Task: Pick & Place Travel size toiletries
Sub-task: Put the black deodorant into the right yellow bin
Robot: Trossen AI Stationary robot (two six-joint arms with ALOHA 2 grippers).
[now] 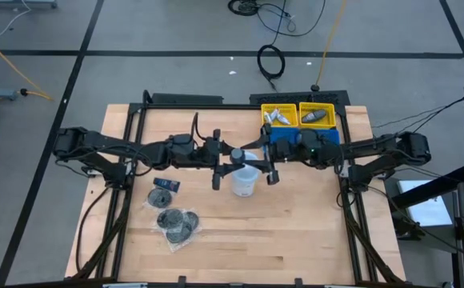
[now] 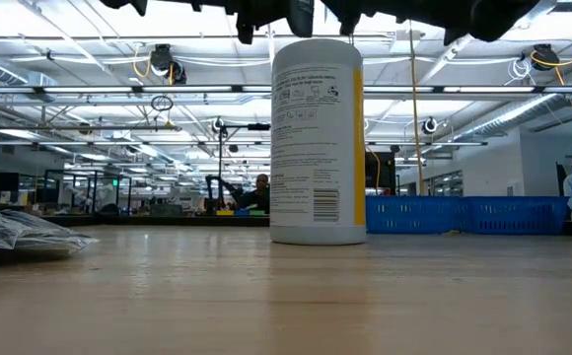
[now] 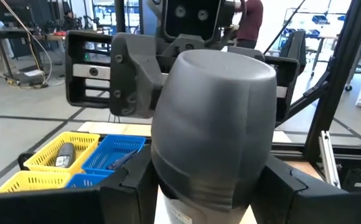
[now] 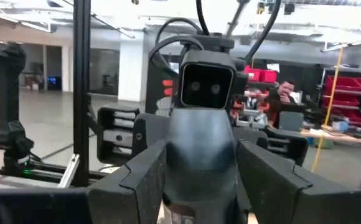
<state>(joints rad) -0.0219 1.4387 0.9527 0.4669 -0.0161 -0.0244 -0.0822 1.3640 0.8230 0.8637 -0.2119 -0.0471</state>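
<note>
A dark grey mini bottle (image 1: 237,153) hangs in the air between my two grippers, just above the white tub (image 1: 245,181). My left gripper (image 1: 222,155) comes from the table's left and my right gripper (image 1: 254,158) from its right; only the left is shut on the bottle. It fills the left wrist view (image 3: 213,118) and stands between the right fingers (image 4: 199,155). Several clear-wrapped dark discs (image 1: 176,222) lie on the wood at the near left. Grey bottles (image 1: 315,117) and pale tubes (image 1: 278,117) lie in the yellow bins. My left gripper pinches the bottle's narrower end (image 3: 196,186) between its two fingers (image 3: 131,186), level, from the table's left. The bottle stands upright across the fingers, lifted clear of the table. My right gripper has the bottle's other end (image 4: 199,180) between its two fingers (image 4: 146,174), level, from the table's right; the bottle stands upright across them.
The white tub (image 2: 318,138) stands upright on the table right under both grippers. Yellow bins (image 1: 298,107) and blue bins (image 1: 284,136) sit at the far right, close behind the right arm. A small dark packet (image 1: 166,185) lies by the discs. The near right of the table is bare wood.
</note>
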